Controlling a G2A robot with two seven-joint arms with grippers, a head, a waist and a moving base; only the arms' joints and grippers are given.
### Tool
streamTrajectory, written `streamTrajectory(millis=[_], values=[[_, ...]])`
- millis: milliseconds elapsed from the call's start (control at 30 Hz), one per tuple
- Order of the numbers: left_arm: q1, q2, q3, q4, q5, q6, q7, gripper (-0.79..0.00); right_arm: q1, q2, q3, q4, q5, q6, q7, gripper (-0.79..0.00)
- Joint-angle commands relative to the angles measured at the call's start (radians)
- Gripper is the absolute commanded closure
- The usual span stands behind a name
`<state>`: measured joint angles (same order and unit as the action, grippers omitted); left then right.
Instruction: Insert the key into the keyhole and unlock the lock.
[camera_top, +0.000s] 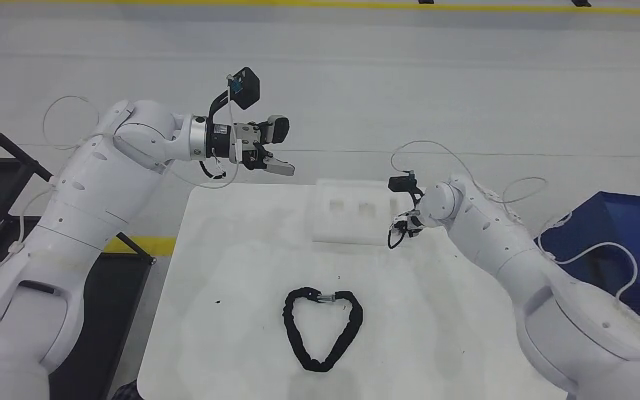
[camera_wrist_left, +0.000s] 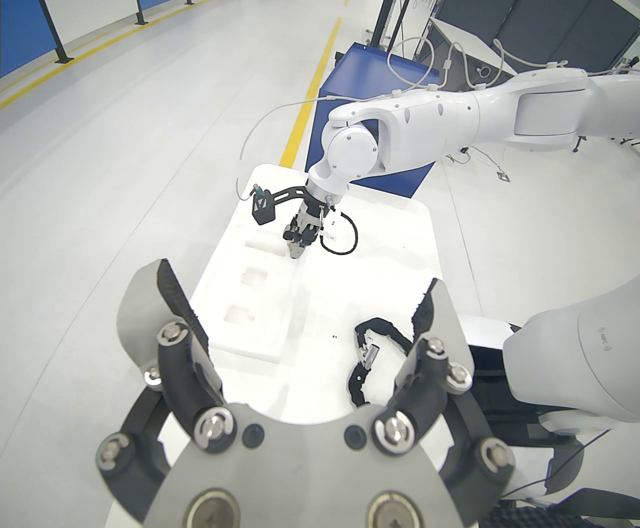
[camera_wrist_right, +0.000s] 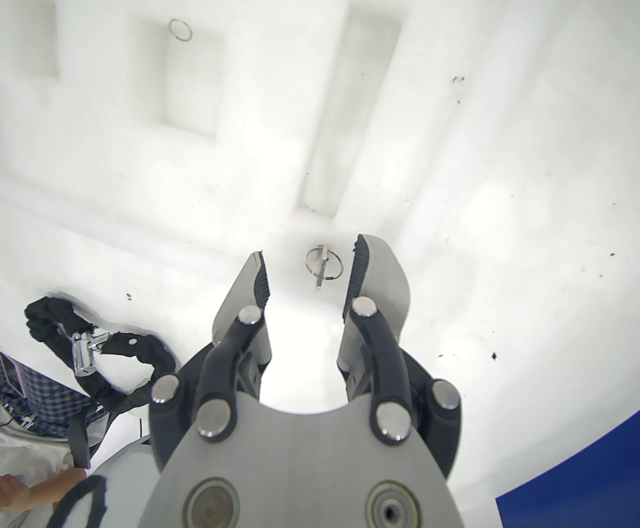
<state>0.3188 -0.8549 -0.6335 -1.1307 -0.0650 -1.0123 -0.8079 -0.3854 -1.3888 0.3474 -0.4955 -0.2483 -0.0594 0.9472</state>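
1. The right gripper (camera_wrist_right: 310, 275) hangs low over the white surface, fingers pointing down. Its jaws are parted about halfway and hold nothing.
2. The key (camera_wrist_right: 324, 267), on a small wire ring, lies flat right between those fingertips, nearer one finger than the other. As far as I can make out, neither pad touches it.
3. Just past the fingertips is the foam tray (camera_wrist_right: 260, 165), with a long narrow slot (camera_wrist_right: 350, 125) running away from the gripper. I cannot tell whether the key lies on the tray's edge or on the table beside it.
4. Farther out from the gripper, a square pocket (camera_wrist_right: 185, 75) in the tray holds a loose ring (camera_wrist_right: 180, 30).
5. Off to one side of the right gripper and well apart from it, the lock (camera_top: 322, 325) lies on the table (camera_top: 230, 300). It is a chain in a black sleeve, curled into a rough heart, with its shiny metal barrel at the end toward the tray.
6. The left gripper (camera_wrist_left: 302, 310) is held up in the air by the table's far corner, well apart from everything else. Its jaws are spread wide and hold nothing. From there, the lock lies below and near it, the tray stretches away beside the lock, and the right gripper stands at the tray's far end.
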Motion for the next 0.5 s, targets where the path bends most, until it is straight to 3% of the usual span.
streamTrajectory(millis=[0,167,333,467], values=[[0.0,0.0,0.0,0.0,0.0,0.0,0.0,-0.785,0.0,-0.008,0.001,0.017,-0.005,-0.003,-0.004,-0.283],[0.0,0.0,0.0,0.0,0.0,0.0,0.0,-0.785,0.002,-0.027,0.005,0.054,-0.02,-0.002,-0.011,-0.188],[0.0,0.0,0.0,0.0,0.0,0.0,0.0,-0.785,0.005,-0.043,0.008,0.081,-0.035,-0.004,-0.017,-0.031],[0.0,0.0,0.0,0.0,0.0,0.0,0.0,-0.785,0.008,-0.054,0.015,0.099,-0.042,-0.012,-0.025,0.0]])
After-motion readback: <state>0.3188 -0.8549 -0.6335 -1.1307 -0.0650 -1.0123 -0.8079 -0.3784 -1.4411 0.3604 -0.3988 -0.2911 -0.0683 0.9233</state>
